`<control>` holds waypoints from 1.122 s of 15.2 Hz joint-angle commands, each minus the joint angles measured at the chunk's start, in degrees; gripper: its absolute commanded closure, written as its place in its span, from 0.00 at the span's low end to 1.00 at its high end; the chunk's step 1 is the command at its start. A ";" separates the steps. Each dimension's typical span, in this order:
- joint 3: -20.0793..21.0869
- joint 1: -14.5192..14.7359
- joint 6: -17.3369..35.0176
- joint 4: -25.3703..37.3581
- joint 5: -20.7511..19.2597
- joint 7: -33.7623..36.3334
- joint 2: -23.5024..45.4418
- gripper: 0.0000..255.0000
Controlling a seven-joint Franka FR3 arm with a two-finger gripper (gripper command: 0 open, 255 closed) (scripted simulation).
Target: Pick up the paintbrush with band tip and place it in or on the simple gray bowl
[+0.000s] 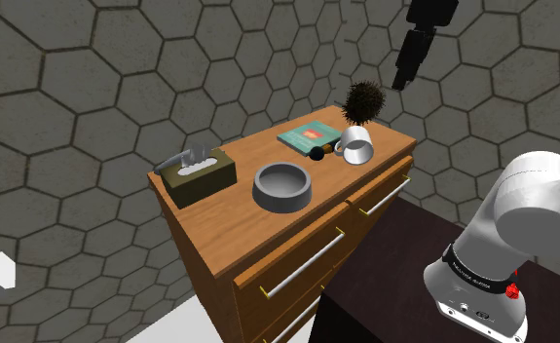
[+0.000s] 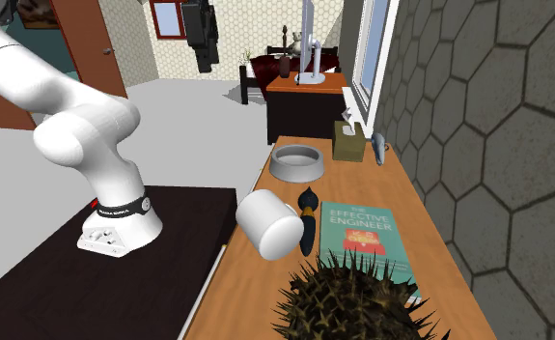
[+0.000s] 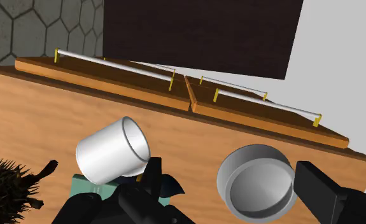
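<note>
The paintbrush (image 1: 318, 152) is short and dark, with a rounded black end. It lies on the wooden dresser top (image 1: 227, 200) between a teal book (image 1: 309, 136) and a white mug (image 1: 357, 148) tipped on its side. The grey bowl (image 1: 282, 186) stands empty near the dresser's front edge, apart from the brush. My gripper (image 1: 401, 80) hangs open and empty high above the mug end of the dresser. In the wrist view the fingers (image 3: 331, 194) stand wide apart, with the bowl (image 3: 256, 182) and mug (image 3: 113, 153) far below. In the second exterior view the brush (image 2: 308, 220) lies beside the mug (image 2: 270, 224).
A tissue box (image 1: 198, 172) sits at the dresser's far end from the mug. A dark spiky plant (image 1: 362, 100) stands behind the mug. Drawer fronts with metal handles (image 3: 114, 62) face my stand. Hexagon-tiled walls (image 1: 122, 78) rise behind the dresser.
</note>
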 commanded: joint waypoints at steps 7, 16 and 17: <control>-0.32 2.07 13.43 -8.17 -5.16 -7.78 3.67 0.00; -1.11 3.68 35.71 -15.48 -13.71 -16.78 15.42 0.00; -1.16 3.70 38.27 -15.86 -14.81 -17.52 17.19 0.00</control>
